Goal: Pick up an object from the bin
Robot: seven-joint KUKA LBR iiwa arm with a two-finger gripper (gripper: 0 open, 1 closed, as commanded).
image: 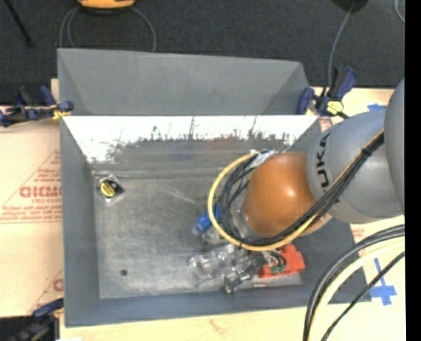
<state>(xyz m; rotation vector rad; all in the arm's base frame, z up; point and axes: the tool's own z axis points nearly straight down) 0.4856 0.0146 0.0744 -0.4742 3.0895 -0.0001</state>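
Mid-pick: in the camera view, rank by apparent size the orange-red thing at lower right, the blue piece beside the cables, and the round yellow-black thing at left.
Largest: orange-red thing, though partly under the arm.
Then blue piece and round yellow-black thing: they look alike, and the blue piece is partly hidden, so unranked.

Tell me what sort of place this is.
Probably a robot lab or test cell: a grey metal bin holds a small heap of loose things, and a robot arm with an orange cover and cables reaches into it.
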